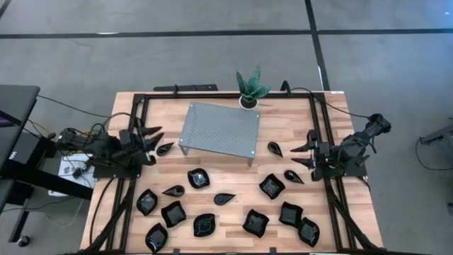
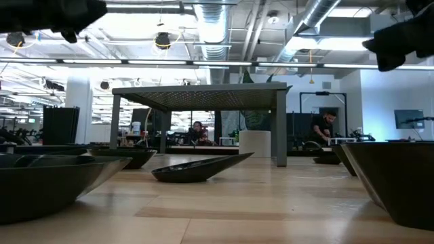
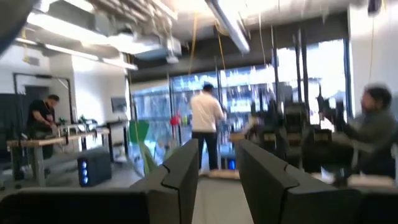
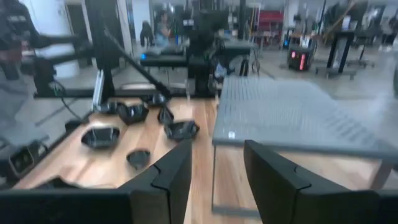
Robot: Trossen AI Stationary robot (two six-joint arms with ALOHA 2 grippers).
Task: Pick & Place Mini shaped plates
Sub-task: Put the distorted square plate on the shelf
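- Your mini shaped plates (image 1: 212, 205) are scattered mostly across the near half of the wooden tabletop (image 1: 226, 177), in front of the grey perforated stand (image 1: 219, 128).
- The teardrop plate (image 1: 225, 198) in the middle lies with its long axis running left-right, tip toward your right arm's side.
- Another teardrop (image 1: 173, 190) left of it points toward the left edge, same sideways axis.
- One small teardrop (image 1: 165, 149) sits just beside your left claw (image 1: 152, 137), tip aimed up-right toward the stand.
- On the right, two teardrops (image 1: 275, 149) lie near the stand's right leg, long axes on a diagonal.
- The wavy square plates (image 1: 272, 186) have no real long axis. Three of them crowd the near right corner, close to the tabletop edge.
- Left claw hangs at the left edge, fingers (image 3: 180, 174) apart, holding nothing.
- Right claw (image 1: 306, 154) hangs at the right edge, fingers (image 4: 174, 174) spread too, also empty, facing the stand.
- Best open room is the bare strip right in front of the stand, and the back left corner.
- A potted plant (image 1: 250, 88) stands at the far edge behind the stand.
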